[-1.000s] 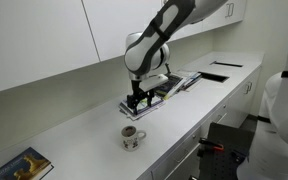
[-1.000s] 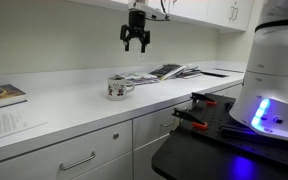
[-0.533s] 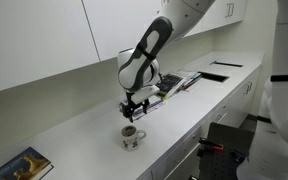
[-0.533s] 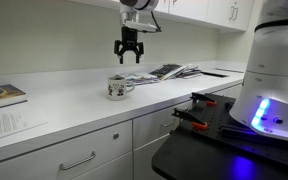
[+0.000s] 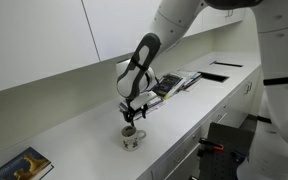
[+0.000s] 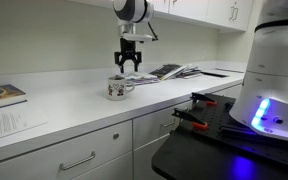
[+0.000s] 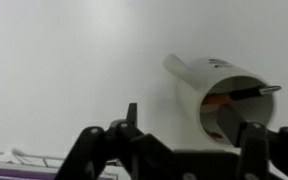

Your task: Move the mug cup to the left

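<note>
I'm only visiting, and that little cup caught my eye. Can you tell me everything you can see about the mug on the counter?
The mug cup is small and white and looks ceramic, with a dark printed pattern on its side, a dark inside and a small handle. It stands upright, mouth up, on the white countertop. The open gripper hangs just above it, and nothing but the counter and a pen inside the mug appears to touch it.

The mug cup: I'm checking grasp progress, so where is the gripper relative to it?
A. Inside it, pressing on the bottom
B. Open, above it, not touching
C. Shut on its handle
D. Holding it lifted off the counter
B: in an exterior view the gripper hangs open above the mug cup, with a gap between them, and the mug stands on the counter.
</note>
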Controlling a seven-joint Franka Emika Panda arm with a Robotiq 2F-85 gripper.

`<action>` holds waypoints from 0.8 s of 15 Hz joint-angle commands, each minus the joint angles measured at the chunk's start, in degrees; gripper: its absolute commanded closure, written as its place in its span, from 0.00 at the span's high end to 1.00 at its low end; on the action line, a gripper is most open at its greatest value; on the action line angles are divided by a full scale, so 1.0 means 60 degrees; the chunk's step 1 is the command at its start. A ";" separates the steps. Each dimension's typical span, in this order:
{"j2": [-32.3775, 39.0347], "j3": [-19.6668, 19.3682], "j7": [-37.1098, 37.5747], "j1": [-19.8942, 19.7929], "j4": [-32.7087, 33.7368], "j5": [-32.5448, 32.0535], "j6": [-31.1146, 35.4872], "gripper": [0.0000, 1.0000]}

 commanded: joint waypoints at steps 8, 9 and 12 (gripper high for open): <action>0.0922 0.0146 -0.0555 0.0122 0.0335 0.0359 0.0546 0.01; 0.0836 0.0152 -0.0644 0.0111 0.0270 0.0375 0.0649 0.00; 0.0428 0.0159 -0.0724 0.0083 0.0062 0.0465 0.0433 0.02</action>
